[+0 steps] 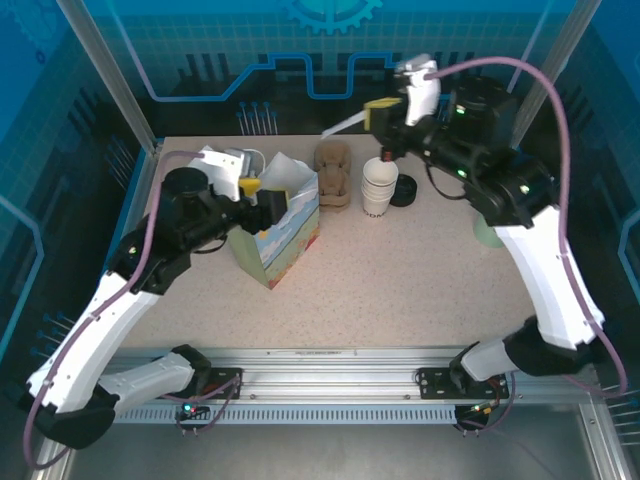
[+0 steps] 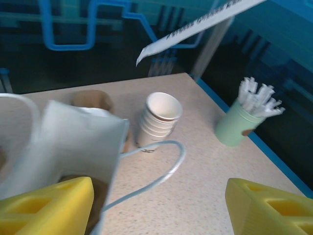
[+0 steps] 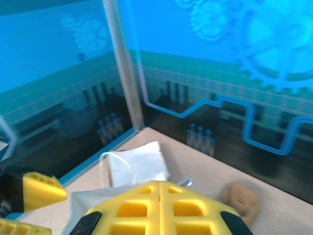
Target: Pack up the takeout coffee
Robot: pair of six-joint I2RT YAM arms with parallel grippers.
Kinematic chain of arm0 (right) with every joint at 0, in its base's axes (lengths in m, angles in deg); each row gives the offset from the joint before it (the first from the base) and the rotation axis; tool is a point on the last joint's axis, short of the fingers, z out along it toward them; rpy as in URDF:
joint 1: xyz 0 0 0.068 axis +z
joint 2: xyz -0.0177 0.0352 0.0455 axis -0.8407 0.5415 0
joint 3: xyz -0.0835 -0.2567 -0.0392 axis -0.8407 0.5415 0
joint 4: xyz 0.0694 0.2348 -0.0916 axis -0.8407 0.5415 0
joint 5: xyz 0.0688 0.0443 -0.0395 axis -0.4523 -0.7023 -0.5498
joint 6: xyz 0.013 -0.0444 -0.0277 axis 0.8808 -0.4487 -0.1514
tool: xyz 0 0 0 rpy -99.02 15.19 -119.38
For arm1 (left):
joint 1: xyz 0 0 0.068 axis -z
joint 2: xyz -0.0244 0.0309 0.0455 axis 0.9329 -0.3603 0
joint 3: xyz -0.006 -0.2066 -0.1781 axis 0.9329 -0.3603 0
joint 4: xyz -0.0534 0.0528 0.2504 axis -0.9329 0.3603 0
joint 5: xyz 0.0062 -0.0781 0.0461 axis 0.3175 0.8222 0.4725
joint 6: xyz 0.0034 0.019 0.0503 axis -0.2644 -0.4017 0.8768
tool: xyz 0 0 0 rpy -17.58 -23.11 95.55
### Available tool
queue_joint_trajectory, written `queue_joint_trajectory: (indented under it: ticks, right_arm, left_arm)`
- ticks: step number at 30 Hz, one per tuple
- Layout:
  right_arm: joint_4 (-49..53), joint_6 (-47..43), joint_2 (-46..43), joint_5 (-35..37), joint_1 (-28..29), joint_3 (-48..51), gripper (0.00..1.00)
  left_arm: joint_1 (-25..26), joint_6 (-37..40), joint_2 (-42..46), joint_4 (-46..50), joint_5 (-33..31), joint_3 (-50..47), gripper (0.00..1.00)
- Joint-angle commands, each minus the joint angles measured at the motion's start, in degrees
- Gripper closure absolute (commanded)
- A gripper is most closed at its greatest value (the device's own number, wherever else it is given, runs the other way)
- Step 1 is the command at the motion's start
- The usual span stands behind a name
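Left gripper: jaws spread wide, nothing clamped. Straddling the top edge of the white paper bag, with one finger over the bag's mouth and the other outside. Bag wall and thin handle loop between the two fingers; contact with either finger unclear.

Down inside the bag, just beside the inner finger: brown patch. Too little showing to tell whether that is the takeout coffee, so the coffee's place relative to either gripper cannot be told.

Right gripper: fingers pressed fully together, raised above the table. Long white printed strip meeting the fingertips in the top view and jutting sideways toward the left arm's side. Held by its end, as far as visible.

Under this gripper, a little nearer the arm bases: stack of white cups. Loose flat black lid right beside the stack on its outer side.

Brown cup carrier between stack and bag, near the left gripper's outer finger. Green cup of wrapped straws well beyond the left gripper's outer finger, past the stack.
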State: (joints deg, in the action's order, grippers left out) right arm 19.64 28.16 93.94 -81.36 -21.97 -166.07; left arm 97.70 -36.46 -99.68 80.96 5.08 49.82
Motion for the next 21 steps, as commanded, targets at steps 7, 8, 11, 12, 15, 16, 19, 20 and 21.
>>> queue_joint_trajectory:
  ticks: [7,8,11,12,15,16,19,20,21]
  right_arm:
    - [1.80,1.60,9.12,-4.93,6.66,-4.96,1.00]
    - [2.28,1.80,9.41,-4.52,6.74,-4.51,1.00]
    - [2.46,1.94,10.35,-3.03,6.80,-2.17,1.00]
    - [2.13,1.87,10.91,-2.95,6.81,-1.45,1.00]
    - [2.12,1.65,14.37,-2.94,6.79,-1.65,1.00]
    - [2.73,1.46,16.06,-3.40,6.84,-2.62,1.00]
    - [3.66,1.34,20.58,-4.13,6.79,-4.44,0.95]
    - [3.94,1.38,21.81,-4.18,6.84,-4.85,0.92]
    - [4.24,1.47,23.18,-4.01,6.79,-5.32,0.90]
  left_arm:
    - [-4.28,3.33,3.28,9.10,-8.84,3.01,0.27]
    - [-4.31,3.41,3.29,9.22,-8.96,3.06,0.27]
    - [-4.39,3.56,3.20,9.15,-8.89,2.67,0.26]
    - [-4.45,3.60,3.20,9.15,-8.80,2.49,0.26]
    - [-4.44,3.56,3.20,8.78,-8.63,1.95,0.26]
    - [-4.48,3.54,3.20,8.72,-8.56,1.78,0.26]
    - [-4.48,3.83,2.95,8.70,-8.54,1.70,0.26]
    - [-4.57,4.02,2.86,8.56,-8.54,1.71,0.25]
    - [-4.81,4.25,2.65,8.57,-8.71,1.80,0.25]
